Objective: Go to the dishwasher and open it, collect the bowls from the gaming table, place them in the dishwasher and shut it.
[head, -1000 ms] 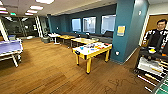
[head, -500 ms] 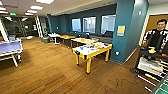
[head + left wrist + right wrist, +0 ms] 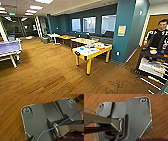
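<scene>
Bowls (image 3: 81,49): small bright blots, blue and orange-red among them, on the gaming table (image 3: 88,55), the white-topped, yellow-edged worktop in mid-room, just beside the teal pillar (image 3: 127,30). Too blurred to count or to sort bowls from the other bits lying there.

Step in hand, judging by the view: the drive across the wooden floor (image 3: 45,72) toward that worktop, ahead of any collecting. Nothing picked up yet, by the look of it. No way to tell from here whether the dishwasher part is done.

Next move, as a guess: closing in on the worktop's near end, squaring up alongside it, then bringing an arm up to worktop height. Calls for a berth around the yellow legs and around the dark rig at the right, where a person (image 3: 160,35) stands.

Bowls well apart from the jaws: across open floor from the robot, while both wrist cameras look down past the dark plate at bare floor (image 3: 10,112) boards. Jaws spread or pressed together: cannot tell, on either arm.

Ping-pong table (image 3: 10,48) far off at the left, out of the way.
</scene>
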### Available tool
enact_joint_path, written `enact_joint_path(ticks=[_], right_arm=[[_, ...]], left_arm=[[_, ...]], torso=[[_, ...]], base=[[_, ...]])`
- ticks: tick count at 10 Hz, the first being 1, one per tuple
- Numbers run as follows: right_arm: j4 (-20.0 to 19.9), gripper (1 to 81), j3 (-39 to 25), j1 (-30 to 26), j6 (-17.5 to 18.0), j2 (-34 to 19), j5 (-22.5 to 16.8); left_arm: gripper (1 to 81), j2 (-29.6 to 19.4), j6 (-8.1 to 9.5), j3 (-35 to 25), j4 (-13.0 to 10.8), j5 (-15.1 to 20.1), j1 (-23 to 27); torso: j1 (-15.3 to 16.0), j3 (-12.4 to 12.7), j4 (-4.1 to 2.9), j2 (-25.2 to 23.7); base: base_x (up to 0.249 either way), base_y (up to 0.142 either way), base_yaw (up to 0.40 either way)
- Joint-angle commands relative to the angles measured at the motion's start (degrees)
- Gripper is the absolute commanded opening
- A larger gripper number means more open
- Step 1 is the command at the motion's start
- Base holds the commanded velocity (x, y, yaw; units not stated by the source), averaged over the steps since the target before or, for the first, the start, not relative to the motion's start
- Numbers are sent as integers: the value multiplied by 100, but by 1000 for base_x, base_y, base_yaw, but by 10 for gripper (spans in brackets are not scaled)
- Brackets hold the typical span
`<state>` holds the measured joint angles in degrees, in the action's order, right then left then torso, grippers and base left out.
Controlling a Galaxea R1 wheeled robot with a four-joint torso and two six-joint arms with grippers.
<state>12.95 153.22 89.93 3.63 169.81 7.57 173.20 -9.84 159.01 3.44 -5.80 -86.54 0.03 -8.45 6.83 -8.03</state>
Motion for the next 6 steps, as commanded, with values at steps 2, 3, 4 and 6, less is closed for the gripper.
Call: enact_joint_path(ticks=[2,3,4,6], right_arm=[[6,811,5,-243,-21,-24,-238],[6,811,5,-243,-21,-24,-238],[6,811,5,-243,-21,-24,-238],[6,811,22,-251,-21,-24,-238]], left_arm=[[811,-13,-18,7,17,290,256],[811,-13,-18,7,17,290,256],[811,-13,-18,7,17,281,256],[811,22,-18,7,16,290,264]], torso=[[0,2,0,-2],[0,2,0,-2],[2,0,0,-2],[0,0,0,-2]], base=[[135,0,0],[134,0,0],[135,0,0],[135,0,0]])
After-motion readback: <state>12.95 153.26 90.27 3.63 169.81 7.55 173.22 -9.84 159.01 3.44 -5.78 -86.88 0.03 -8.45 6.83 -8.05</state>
